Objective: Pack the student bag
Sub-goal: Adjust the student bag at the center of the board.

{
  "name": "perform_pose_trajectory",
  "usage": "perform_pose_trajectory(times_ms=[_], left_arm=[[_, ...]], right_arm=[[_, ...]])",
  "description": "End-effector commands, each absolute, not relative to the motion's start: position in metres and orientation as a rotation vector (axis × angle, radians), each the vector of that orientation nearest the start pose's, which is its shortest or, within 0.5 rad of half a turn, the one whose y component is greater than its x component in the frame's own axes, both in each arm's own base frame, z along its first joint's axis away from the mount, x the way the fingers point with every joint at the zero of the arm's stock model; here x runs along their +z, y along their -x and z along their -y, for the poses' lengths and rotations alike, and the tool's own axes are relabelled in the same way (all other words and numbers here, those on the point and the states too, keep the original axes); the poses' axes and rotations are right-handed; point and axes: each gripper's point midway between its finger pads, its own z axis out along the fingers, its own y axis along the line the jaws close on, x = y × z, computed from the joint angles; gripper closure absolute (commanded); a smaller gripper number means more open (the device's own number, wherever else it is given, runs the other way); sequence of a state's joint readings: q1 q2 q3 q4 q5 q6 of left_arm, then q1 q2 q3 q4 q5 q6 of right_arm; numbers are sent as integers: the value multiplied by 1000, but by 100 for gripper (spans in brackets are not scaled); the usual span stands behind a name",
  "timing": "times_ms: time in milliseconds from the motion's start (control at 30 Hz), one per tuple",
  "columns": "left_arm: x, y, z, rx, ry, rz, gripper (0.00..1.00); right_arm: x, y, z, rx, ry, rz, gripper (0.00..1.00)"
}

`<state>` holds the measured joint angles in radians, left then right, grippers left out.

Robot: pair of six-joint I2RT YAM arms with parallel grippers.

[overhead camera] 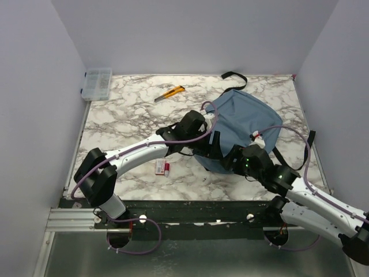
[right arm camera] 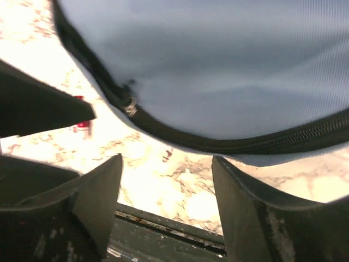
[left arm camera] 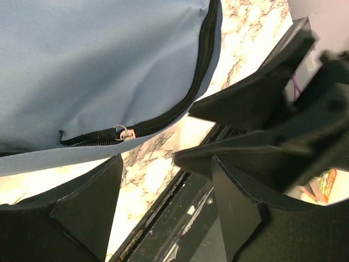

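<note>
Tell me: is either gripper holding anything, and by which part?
Nothing is held. The left gripper and right gripper are both open, poised by the zipper of the student bag, not gripping it.

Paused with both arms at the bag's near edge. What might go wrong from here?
The left gripper and right gripper, both open, crowd the same stretch of the student bag, so they may collide. The zipper pull is small, and a grab may pinch fabric instead.
</note>
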<state>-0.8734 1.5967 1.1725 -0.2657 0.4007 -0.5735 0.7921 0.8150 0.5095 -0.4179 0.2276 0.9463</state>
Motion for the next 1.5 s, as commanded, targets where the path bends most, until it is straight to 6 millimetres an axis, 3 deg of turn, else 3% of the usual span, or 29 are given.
perform_pose_trajectory(times_ms=[0, 67, 100, 233, 400, 533, 667, 833, 933, 1033, 1133, 1233, 1300, 1467], left_arm=[[166, -223, 366, -1032, -583, -2397, 33], [157, -228, 355, -1001, -523, -2432, 32], [153, -229, 350, -985, -495, -2444, 27], [138, -235, 335, -906, -379, -2486, 7], [128, -235, 340, -911, -367, -2521, 9], [118, -236, 347, -928, -383, -2554, 22], [112, -237, 349, -924, -397, -2565, 55], [126, -239, 351, -965, -424, -2485, 88], [137, -238, 351, -1016, -422, -2403, 94], [146, -237, 351, -1045, -427, -2356, 97], [150, -233, 349, -1073, -396, -2333, 97], [152, -232, 343, -1079, -346, -2319, 95], [155, -231, 340, -1079, -320, -2310, 86], [165, -228, 334, -1112, -265, -2299, 52]], right_arm=[[132, -197, -166, 592, -365, -2250, 18], [133, -196, -166, 618, -451, -2245, 3], [130, -194, -166, 627, -505, -2256, 0], [116, -187, -174, 709, -646, -2293, 0], [107, -187, -172, 735, -779, -2269, 0], [111, -188, -166, 695, -781, -2257, 0], [110, -186, -168, 694, -683, -2274, 0], [112, -189, -163, 636, -532, -2265, 0], [113, -192, -167, 624, -517, -2277, 0], [109, -193, -160, 634, -744, -2252, 0], [118, -199, -172, 864, -912, -2110, 2], [114, -203, -164, 948, -1118, -1990, 5], [117, -208, -163, 982, -1166, -1936, 8], [109, -218, -168, 968, -1262, -1915, 19]])
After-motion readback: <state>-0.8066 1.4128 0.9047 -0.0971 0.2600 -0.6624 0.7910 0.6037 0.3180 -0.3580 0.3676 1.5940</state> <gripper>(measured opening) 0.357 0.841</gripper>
